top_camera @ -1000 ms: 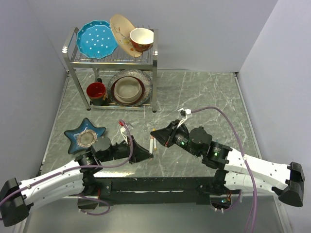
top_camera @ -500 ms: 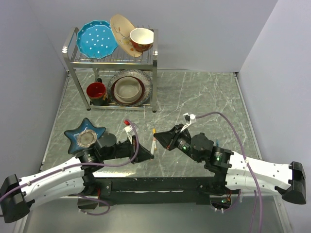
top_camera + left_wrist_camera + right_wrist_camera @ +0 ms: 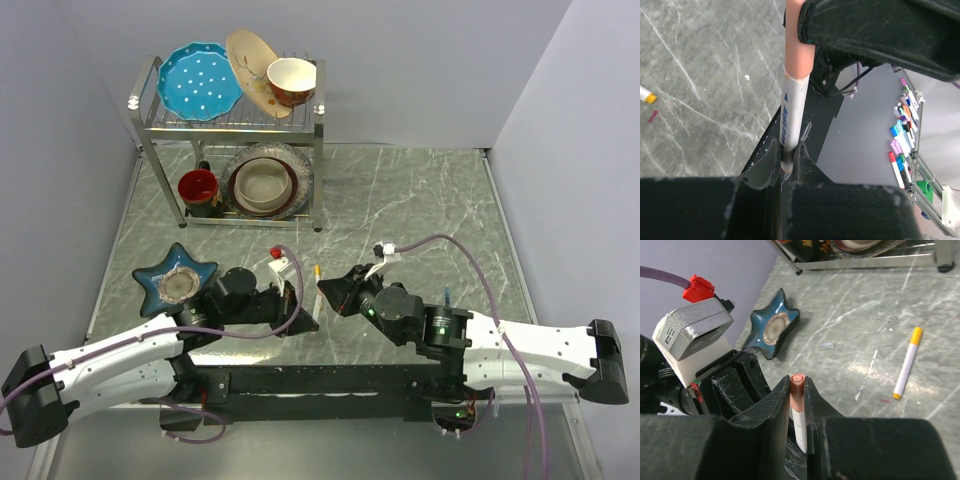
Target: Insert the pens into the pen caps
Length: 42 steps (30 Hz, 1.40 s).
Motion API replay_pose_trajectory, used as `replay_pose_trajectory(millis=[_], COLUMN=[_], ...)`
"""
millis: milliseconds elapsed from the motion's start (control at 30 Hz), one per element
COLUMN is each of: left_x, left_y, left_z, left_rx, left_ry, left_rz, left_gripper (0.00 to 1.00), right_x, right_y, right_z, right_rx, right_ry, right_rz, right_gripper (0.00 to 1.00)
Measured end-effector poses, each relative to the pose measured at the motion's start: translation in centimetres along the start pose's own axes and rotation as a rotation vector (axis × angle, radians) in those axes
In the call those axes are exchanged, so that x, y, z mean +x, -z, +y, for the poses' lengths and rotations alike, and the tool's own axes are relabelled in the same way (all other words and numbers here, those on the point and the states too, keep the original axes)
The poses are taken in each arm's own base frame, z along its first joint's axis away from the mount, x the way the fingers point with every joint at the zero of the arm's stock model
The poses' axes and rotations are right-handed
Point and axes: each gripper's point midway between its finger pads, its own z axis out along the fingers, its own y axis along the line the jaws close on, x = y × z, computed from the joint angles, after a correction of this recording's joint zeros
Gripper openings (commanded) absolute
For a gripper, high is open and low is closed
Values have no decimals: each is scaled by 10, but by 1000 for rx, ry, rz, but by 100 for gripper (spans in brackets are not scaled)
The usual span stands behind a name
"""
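A white pen stands between my two grippers. My left gripper is shut on its lower end. The salmon-orange pen cap sits on the pen's other end, with my right gripper shut on it; the white barrel shows below the cap. From above, the left gripper and right gripper stand a little apart and the held pen shows between them. A second white pen with a yellow-orange end lies flat on the table just beyond them. A small dark blue pen lies by the right arm.
A metal dish rack with plates, bowls and a red mug stands at the back left. A blue star-shaped dish lies left of the left arm. A thin refill stick and a small clear piece lie on the marble.
The right gripper has come nearer and lower toward the left gripper, and the left wrist has shifted right. The two tips now stand closer together around the pen.
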Motion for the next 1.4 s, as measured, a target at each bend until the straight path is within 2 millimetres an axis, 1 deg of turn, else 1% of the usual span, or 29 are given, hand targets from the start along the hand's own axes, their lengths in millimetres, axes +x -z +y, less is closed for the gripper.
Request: replay_pose_trajectory(millis=[100, 133, 200, 233, 300, 333, 400, 433, 533, 700, 800, 1000, 1133, 1233, 1300, 1333, 1367, 1400], left_x=[1, 1, 0, -1, -5, -8, -20, -30, -53, -69, -74, -70, -67, -65, -64, -64, -63, -63], left_y=[-3, -3, -4, -5, -6, -7, -7, -7, -2, 12, 19, 27, 28, 28, 29, 29, 29, 30], left_z=[1, 1, 1, -1, -3, -5, -9, -11, -20, -37, -46, -56, -58, -60, -61, -61, -62, -63], left_rx=[-4, -4, -1, 3, 13, 20, 28, 31, 52, 102, 133, 186, 202, 212, 217, 220, 225, 228], left_ry=[0, 1, -4, -5, -11, -18, -33, -43, -78, -126, -147, -176, -189, -199, -201, -201, -203, -205], left_rz=[12, 14, 14, 14, 6, -5, -47, -84, -169, -242, -272, -278, -269, -260, -255, -253, -251, -252], left_gripper=[1, 1, 1, 1, 1, 1, 1, 1, 1, 1, 1, 1, 1, 1, 1, 1, 1, 1], right_x=[1, 0, -2, -3, -9, -12, -11, -9, -10, -28, -37, -43, -44, -37, -33, -31, -30, -28], right_y=[1, 1, 1, 2, 3, 4, 9, 12, 21, 33, 39, 40, 37, 31, 28, 26, 25, 24], right_z=[-3, -4, -4, -4, -2, 0, 3, 6, 14, 21, 27, 44, 55, 58, 59, 59, 60, 61], right_rx=[29, 37, 47, 52, 57, 55, 40, 22, -22, -80, -116, -170, -198, -202, -199, -197, -198, -200], right_ry=[0, -3, -4, -2, -4, -9, -8, -2, 11, 37, 57, 114, 148, 180, 196, 203, 210, 216], right_rz=[-3, -5, -8, -11, -26, -33, -21, -6, 6, -33, -50, -45, -38, -18, -7, -1, 4, 11], right_gripper=[8, 14, 20, 25, 29, 34, 39, 43, 49, 61, 62, 61, 59, 56, 50, 44, 30, 23])
